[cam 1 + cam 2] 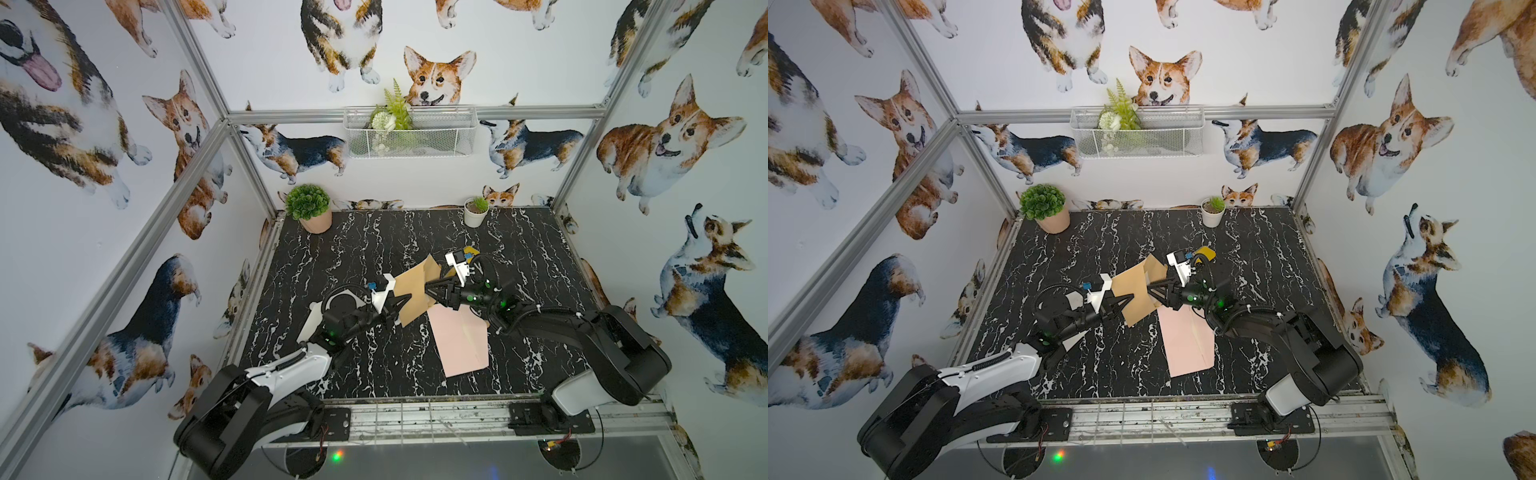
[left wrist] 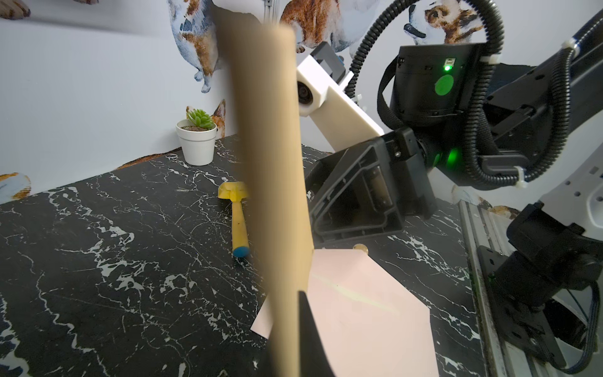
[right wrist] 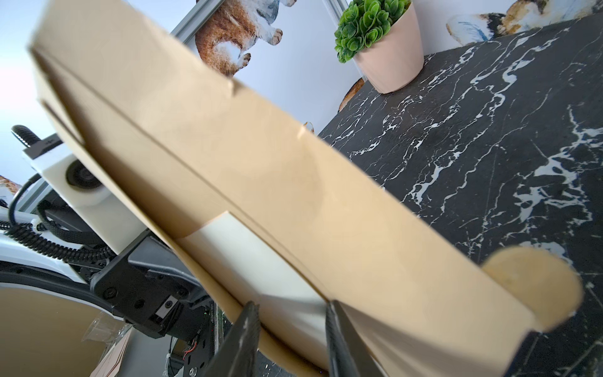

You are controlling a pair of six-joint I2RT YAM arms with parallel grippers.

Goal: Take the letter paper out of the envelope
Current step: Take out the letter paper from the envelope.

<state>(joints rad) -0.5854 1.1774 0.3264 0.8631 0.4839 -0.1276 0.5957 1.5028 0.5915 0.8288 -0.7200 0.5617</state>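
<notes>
Left gripper clamped on envelope (held aloft); right gripper part-open, seemingly gripping nothing.

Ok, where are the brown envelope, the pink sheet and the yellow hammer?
brown envelope (image 1: 415, 293), in a top view, mid face.
pink sheet (image 1: 457, 345), in a top view, its centre.
yellow hammer (image 2: 239, 225), left wrist view, its handle.

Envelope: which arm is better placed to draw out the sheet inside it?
Probably right. The left arm's jaws are shut on the envelope, holding it up; the right arm's jaws stand apart at its open mouth, either side of the cream sheet inside.
</notes>
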